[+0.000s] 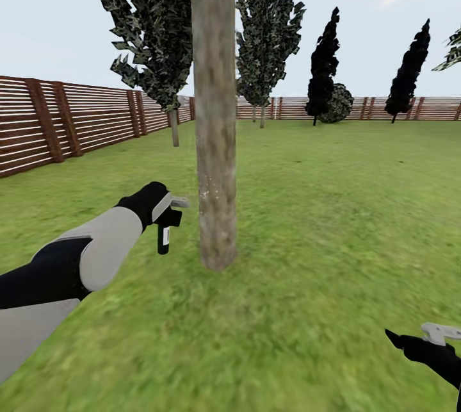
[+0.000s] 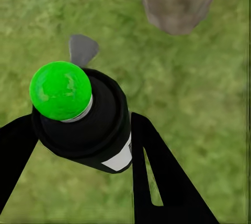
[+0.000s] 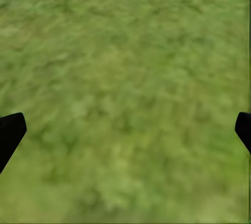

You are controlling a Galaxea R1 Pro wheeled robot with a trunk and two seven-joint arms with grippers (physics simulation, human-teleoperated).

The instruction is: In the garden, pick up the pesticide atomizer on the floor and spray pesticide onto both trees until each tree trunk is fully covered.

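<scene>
My left claw (image 1: 168, 214) grips the small near-black spray bottle (image 1: 164, 236), its white label (image 2: 120, 160) showing no readable writing, contents hidden, just beside the thick grey-brown mottled tree trunk (image 1: 214, 143). My right claw (image 1: 422, 338) hangs spread wide over green grass (image 3: 125, 78).

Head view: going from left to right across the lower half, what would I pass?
Wooden fence → left gripper holding the pesticide atomizer → tree trunk → open lawn → right gripper.
</scene>
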